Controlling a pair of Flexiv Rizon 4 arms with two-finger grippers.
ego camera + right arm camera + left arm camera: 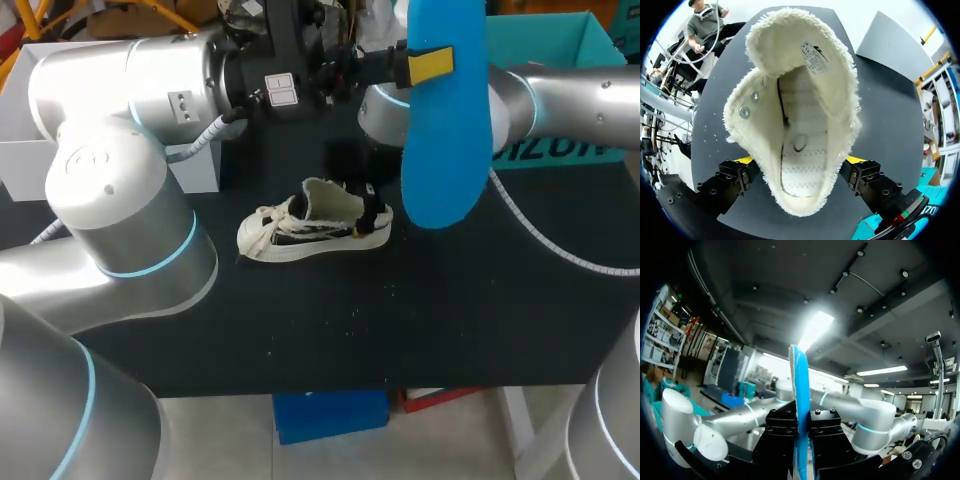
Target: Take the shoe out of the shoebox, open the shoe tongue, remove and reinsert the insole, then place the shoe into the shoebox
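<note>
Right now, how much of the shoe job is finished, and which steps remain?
Done: the shoe lies out on the table, its tongue is folded open, and the insole is removed. In hand: the left gripper holds the blue insole up in the air, and the right gripper clasps the shoe's heel. Left: slide the insole back in, then put the shoe into the shoebox.

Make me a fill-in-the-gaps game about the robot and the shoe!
1. The left gripper holds up a ___ insole.
2. The right gripper has one finger on each ___ of the shoe.
3. The shoe lies on the table with its insole taken ___.
Missing words: blue; side; out.
</note>
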